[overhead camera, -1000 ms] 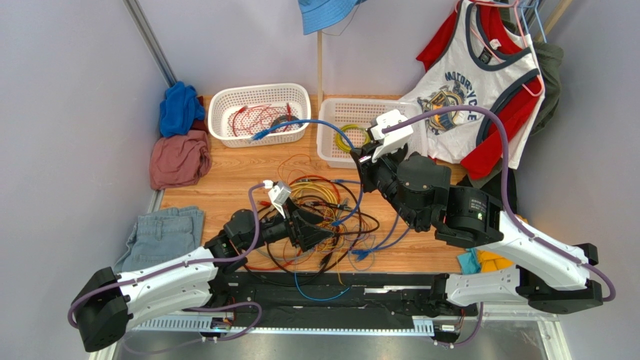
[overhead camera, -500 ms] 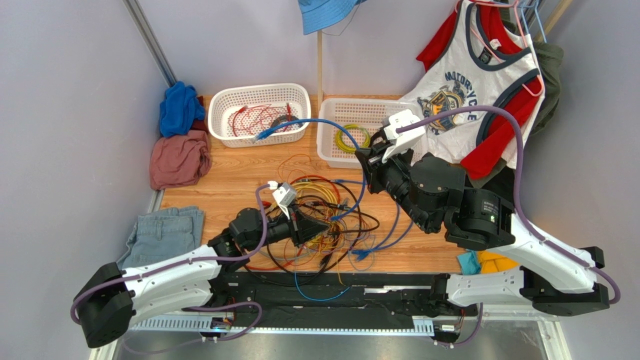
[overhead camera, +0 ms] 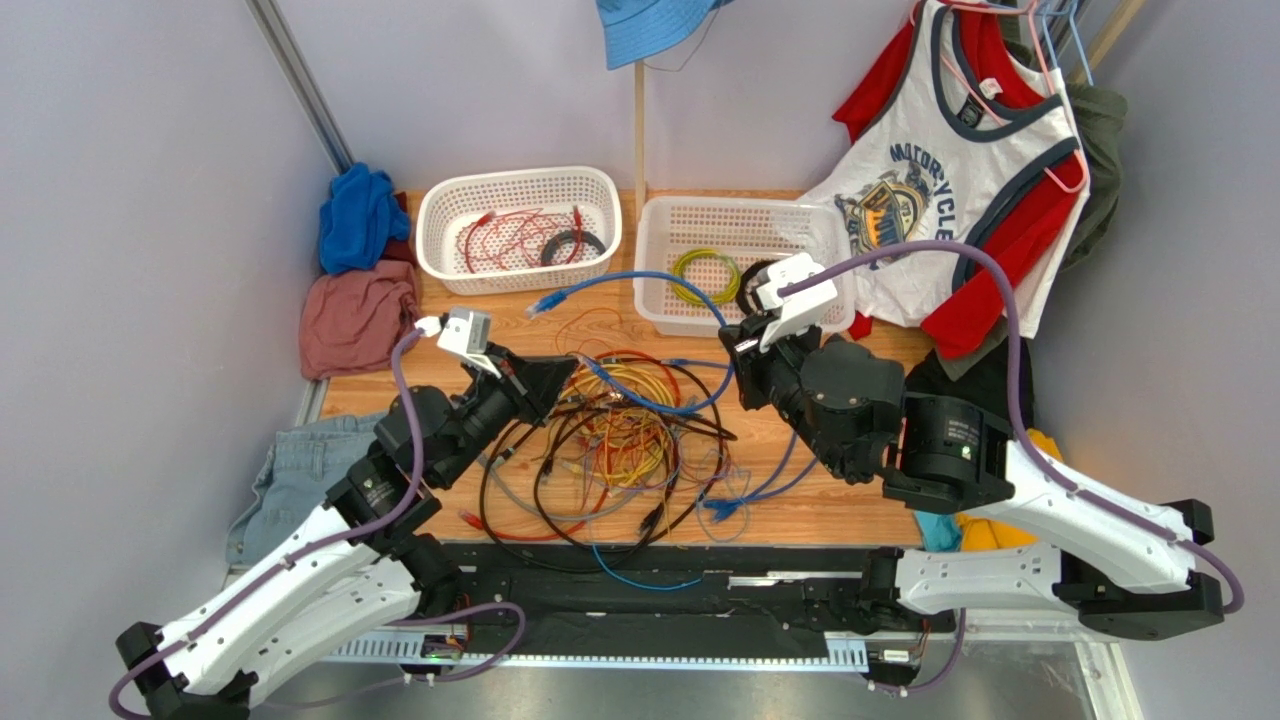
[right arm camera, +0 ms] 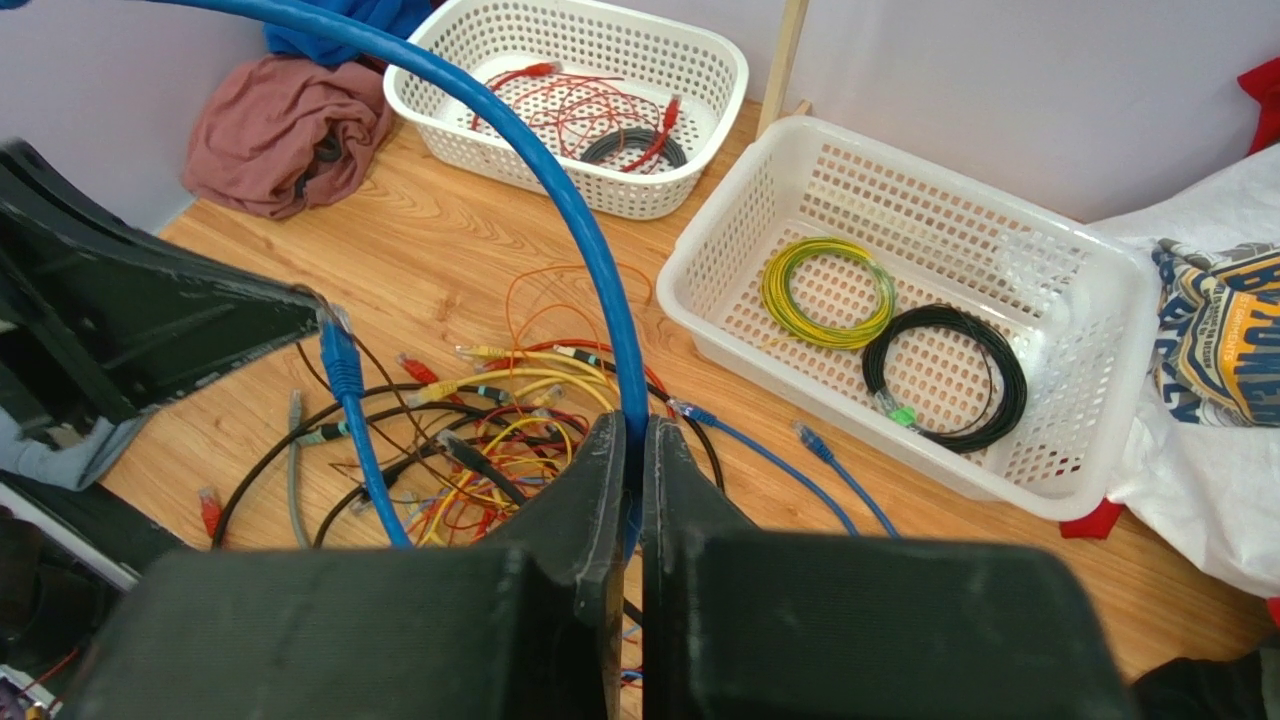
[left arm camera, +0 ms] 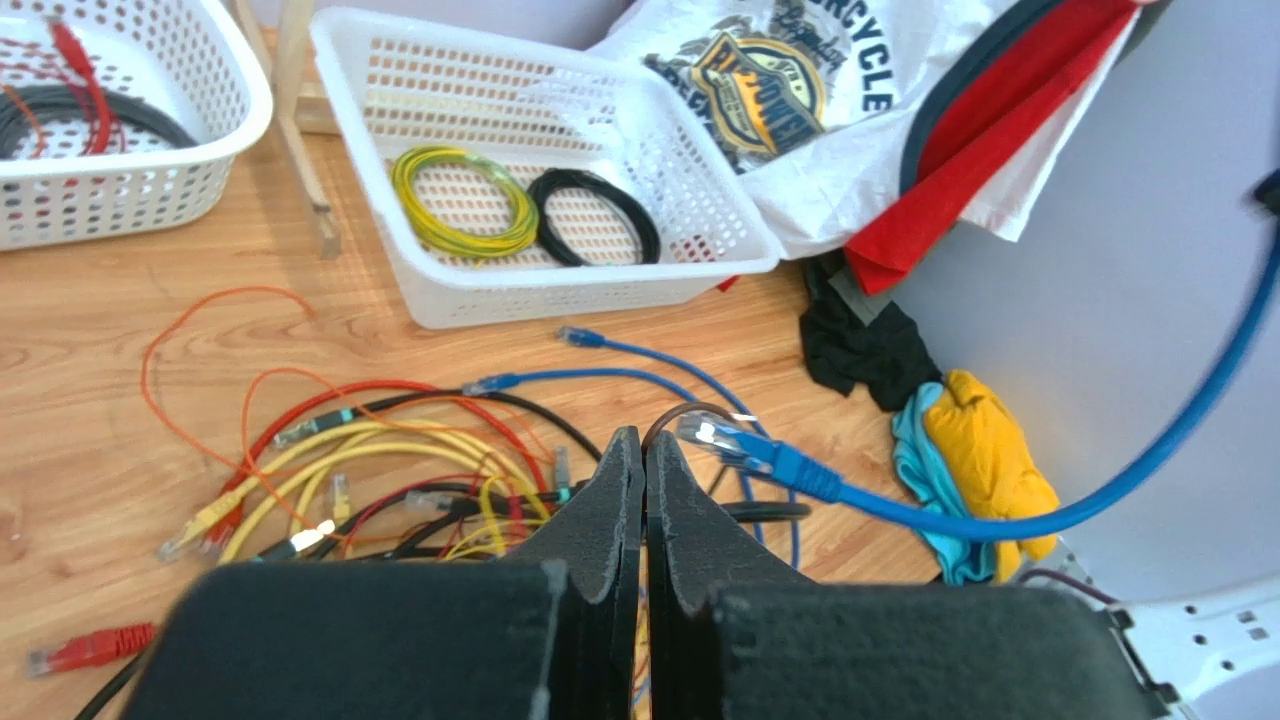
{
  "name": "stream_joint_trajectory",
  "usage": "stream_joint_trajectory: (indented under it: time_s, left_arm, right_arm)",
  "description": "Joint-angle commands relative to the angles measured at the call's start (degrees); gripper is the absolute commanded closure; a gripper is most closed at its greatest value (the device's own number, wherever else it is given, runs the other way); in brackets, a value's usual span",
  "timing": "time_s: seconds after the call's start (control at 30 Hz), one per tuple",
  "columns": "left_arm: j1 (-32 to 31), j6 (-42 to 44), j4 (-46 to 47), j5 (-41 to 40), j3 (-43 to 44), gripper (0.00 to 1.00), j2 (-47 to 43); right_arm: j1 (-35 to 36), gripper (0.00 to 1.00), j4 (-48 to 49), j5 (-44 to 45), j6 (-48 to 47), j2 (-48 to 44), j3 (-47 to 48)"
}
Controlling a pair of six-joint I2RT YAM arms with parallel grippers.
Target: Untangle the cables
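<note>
Left wrist view has the left gripper (left arm camera: 643,443) with its fingers pressed flat together, tips aimed about level, high above the pile's edge. A clear plug (left arm camera: 718,435) on a blue boot lies just beside the tips, and I cannot tell whether any strand is pinched between them. My guess is that this arm is there to work on the heap while the other one holds its cable clear. On the right wrist view the right gripper (right arm camera: 631,428) is clamped on a blue cable (right arm camera: 556,195), which rises from the jaws in a stiff arch up and away to the left, clear of the rest. I judge it is held high so it stays clear of the loops rather than dragging through them. From above, the other cables (overhead camera: 631,435), yellow, red, orange and black, lie loosely knotted on the wooden table (overhead camera: 451,353) between the two arms. Beyond them sits a white basket (right arm camera: 721,285) with two neat coils (right arm camera: 772,296) in it, which I take to be where a freed cable goes. The blue one is already free of the pile, but the job looks early.
</note>
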Motion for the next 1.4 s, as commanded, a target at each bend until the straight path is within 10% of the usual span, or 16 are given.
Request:
stream_joint_trajectory:
  time_s: [0.0,0.33,0.7,1.13,1.37]
  left_arm:
    - [0.3,1.9,-2.7,3.2,5.8,1.00,2.8]
    - [0.2,-0.9,1.8,18.7,6.2,1.00,6.0]
    - [0.2,-5.1,-8.3,-2.8,-0.4,1.00,8.3]
    - [0.6,-15.7,-8.9,-6.3,-14.1,1.00,8.7]
    - [0.6,-16.5,-9.6,-6.2,-16.5,1.00,4.5]
  right_arm:
    - [-0.2,1.00,2.1,-0.7,2.0,0.1,-3.0]
    - [-2.2,1.00,12.9,-4.5,3.6,0.4,-8.7]
    - [-3.7,1.00,12.3,0.8,-1.8,-1.2,-3.1]
    - [-46.4,1.00,24.4,-28.0,25.9,4.5,-12.1]
    - [-49.7,1.00,35.1,-23.9,27.5,12.8,-12.2]
